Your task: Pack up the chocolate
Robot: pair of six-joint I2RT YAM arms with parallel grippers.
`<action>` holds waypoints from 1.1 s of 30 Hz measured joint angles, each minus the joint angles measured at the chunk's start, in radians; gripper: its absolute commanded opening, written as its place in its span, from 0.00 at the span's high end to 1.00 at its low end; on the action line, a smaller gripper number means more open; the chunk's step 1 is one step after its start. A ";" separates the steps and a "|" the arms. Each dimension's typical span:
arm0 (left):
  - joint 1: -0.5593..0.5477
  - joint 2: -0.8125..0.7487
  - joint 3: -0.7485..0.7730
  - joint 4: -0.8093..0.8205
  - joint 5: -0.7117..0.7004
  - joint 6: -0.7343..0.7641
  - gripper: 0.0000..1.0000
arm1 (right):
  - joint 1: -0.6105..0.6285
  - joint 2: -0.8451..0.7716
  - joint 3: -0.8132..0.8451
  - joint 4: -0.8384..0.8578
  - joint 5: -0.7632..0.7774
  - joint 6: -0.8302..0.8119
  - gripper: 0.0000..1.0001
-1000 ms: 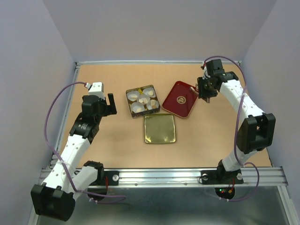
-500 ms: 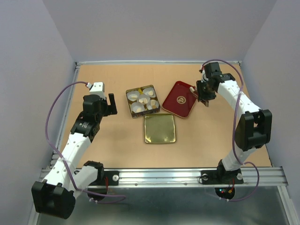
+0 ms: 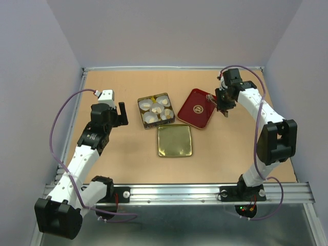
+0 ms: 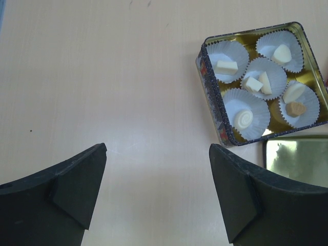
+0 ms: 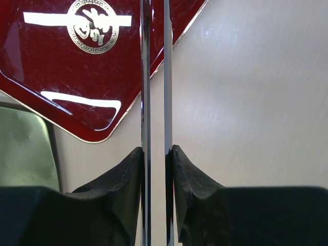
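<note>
The chocolate (image 4: 253, 83) lies in white paper cups (image 4: 228, 51) inside the square tin (image 4: 212, 107); the tin stands on the worktop (image 4: 102, 77), left of the red tray (image 5: 61, 66) and just beyond the gold lid (image 3: 175, 140). The left fingers (image 4: 72, 184) stand wide apart over the worktop left of the tin, gripping nothing; the right fingers (image 5: 123, 179) are clamped on metal tweezers (image 5: 145, 77), whose blades cross the tray's right edge.

Chocolate (image 4: 226, 66) in 5 paper cups (image 4: 225, 51) inside the tin (image 4: 211, 97), lid (image 3: 175, 141) just in front, tray (image 3: 197, 108) to its right
</note>
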 measured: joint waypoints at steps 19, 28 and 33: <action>0.000 -0.034 0.000 -0.012 0.001 -0.001 0.07 | 0.000 -0.210 -0.092 -0.003 -0.052 0.010 0.82; 0.000 -0.090 0.000 -0.027 0.001 -0.010 0.07 | 0.006 -0.237 -0.099 -0.021 -0.093 0.029 0.83; 0.000 -0.093 0.000 -0.037 0.001 -0.014 0.07 | 0.067 -0.262 -0.098 -0.037 -0.109 0.071 0.83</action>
